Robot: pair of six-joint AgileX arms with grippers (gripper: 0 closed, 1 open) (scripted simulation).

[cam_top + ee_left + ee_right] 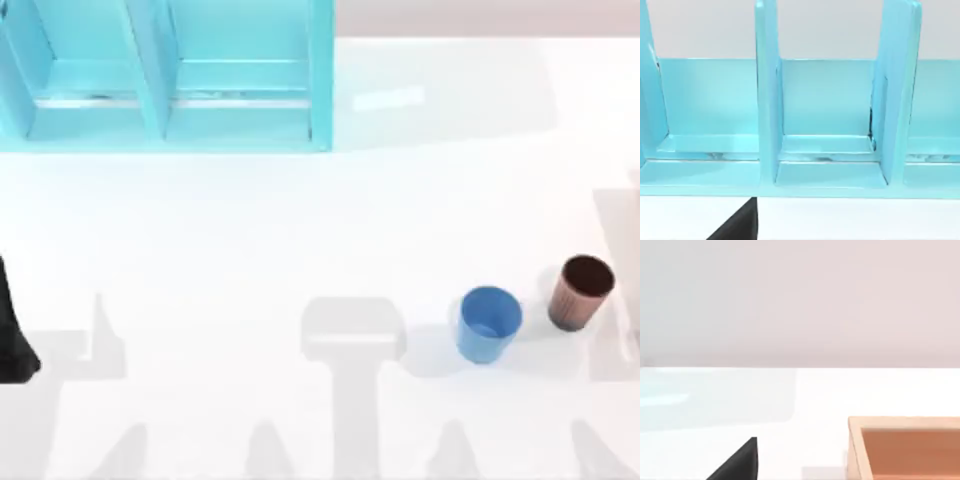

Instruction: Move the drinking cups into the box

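Top view first: the white table has a light blue rack with upright dividers at the far left. Both cups sit on the near right. The blue cup stands upright and the brown cup is just to its right, close but with a small gap between them; it has a dark inside. My left arm is a dark shape parked at the left edge, about level with the cups and well apart from them.

Left wrist view: it looks straight at the rack, so you see the dividers and the open compartments between them. A dark wedge of the left gripper sticks into the shot. Can't tell if its fingers are spread or closed.

Right wrist view: white table, plus a corner of an orange-tan box with a raised rim. Another dark wedge, the right gripper. Can't tell its fingers' state either.
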